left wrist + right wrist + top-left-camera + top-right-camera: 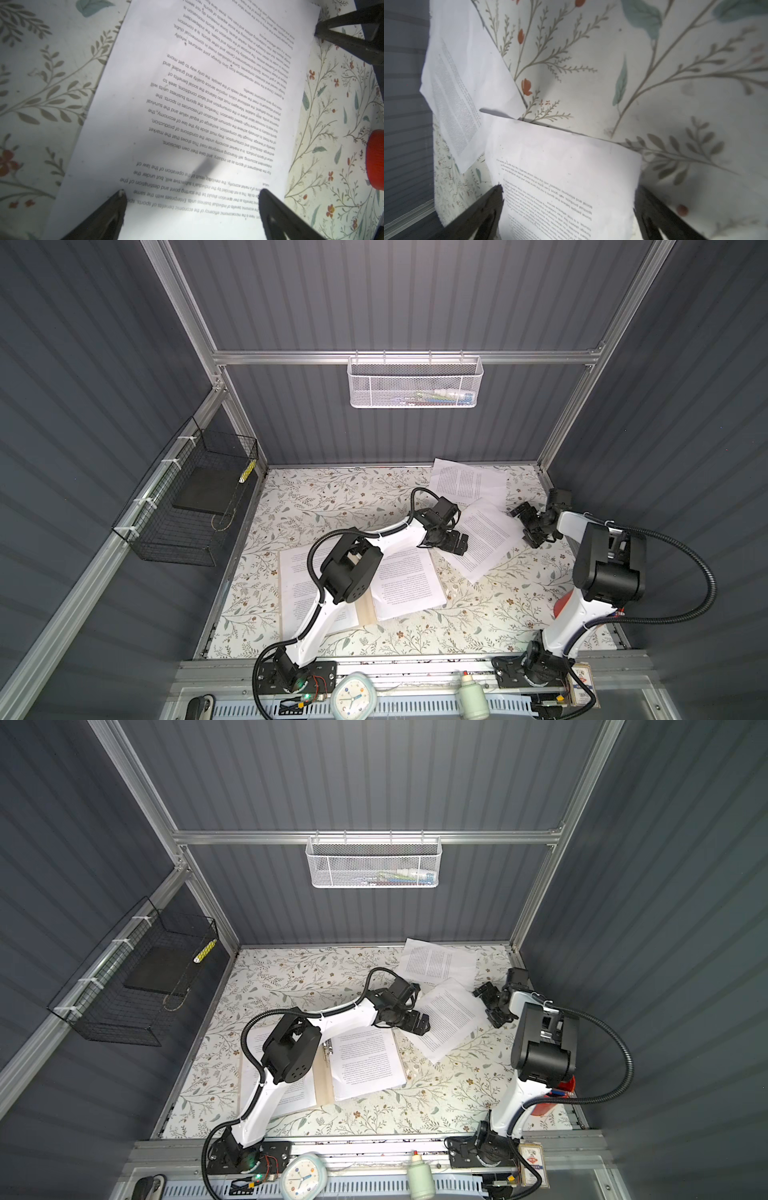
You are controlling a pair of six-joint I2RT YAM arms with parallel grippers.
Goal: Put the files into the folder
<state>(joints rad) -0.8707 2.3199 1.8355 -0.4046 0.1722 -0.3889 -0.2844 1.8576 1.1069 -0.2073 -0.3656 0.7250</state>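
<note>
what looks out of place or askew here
Outside the folder, at back right, a nearer sheet and a far sheet lie loose and askew, the far one's corner reaching the back wall. The folder's right-hand sheet sits crooked too.

2 top views look steeply down; 2 wrist views closely share 1 sheet (197, 104).

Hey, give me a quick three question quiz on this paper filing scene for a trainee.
1. True or false: the left pincer is shut on a sheet.
2. The sheet before the right pincer lies: A inside the folder; B on the floral table; C lifted in the air.
3. Fill in: the folder lies ____ (open or closed).
Key: 1 false, its jaws stand open; 2 B; 3 open.
</note>
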